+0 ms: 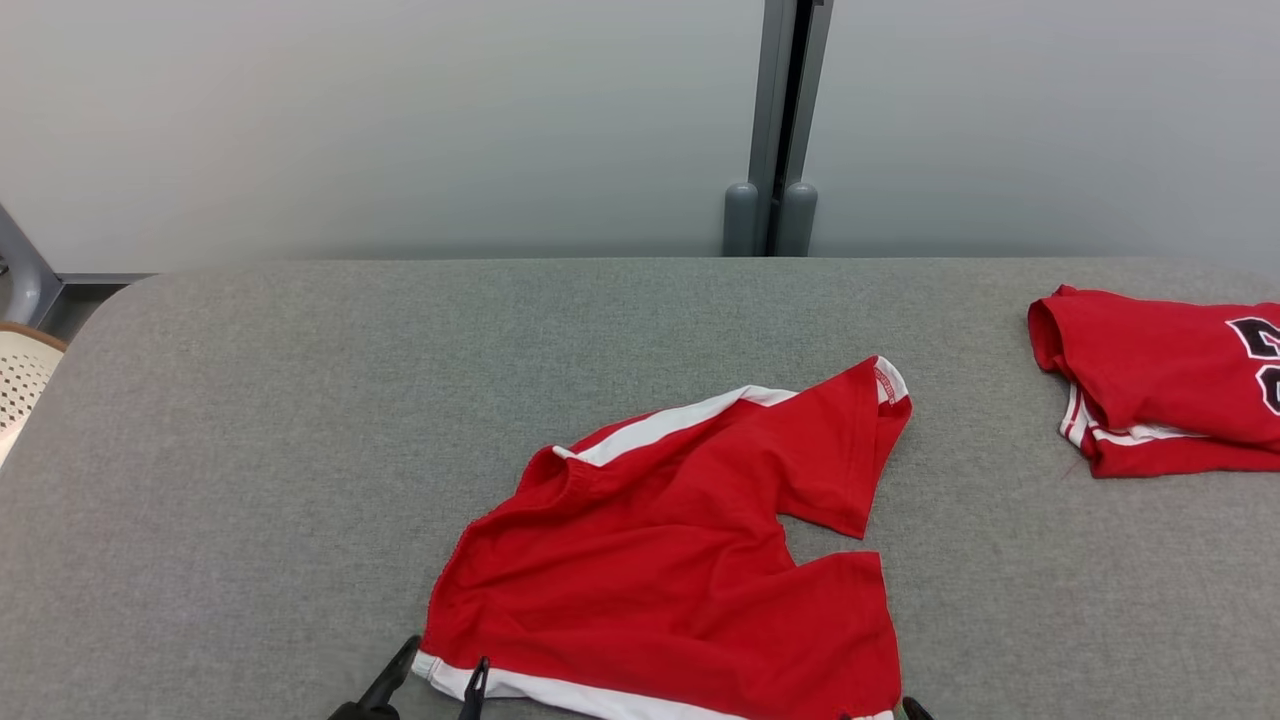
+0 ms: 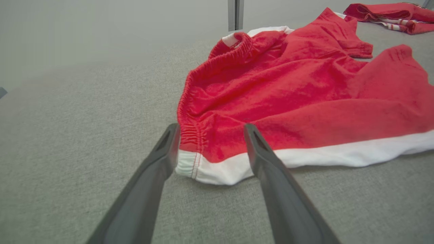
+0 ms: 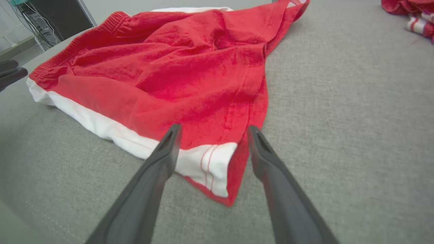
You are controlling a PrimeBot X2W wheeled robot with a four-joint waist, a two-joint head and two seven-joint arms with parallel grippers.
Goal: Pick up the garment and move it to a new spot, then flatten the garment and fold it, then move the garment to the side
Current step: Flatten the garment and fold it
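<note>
Left gripper (image 2: 211,130) spread fully wide, holding nothing; I see fingers straddling white-banded waist corner of red shorts (image 1: 670,560). Right gripper (image 3: 213,130) equally wide, empty, fingers either side of opposite white-striped hem corner. Shorts lie rumpled at 6 o'clock on grey fabric tabletop (image 1: 250,450), near my edge. Second red garment (image 1: 1160,380), bundled, black numerals, at 3 o'clock, well apart. Beyond far edge: pale grey wall (image 1: 400,120), grey post (image 1: 780,130) at 1 o'clock. Cream perforated chair (image 1: 25,375) at 9 o'clock, off table corner.
</note>
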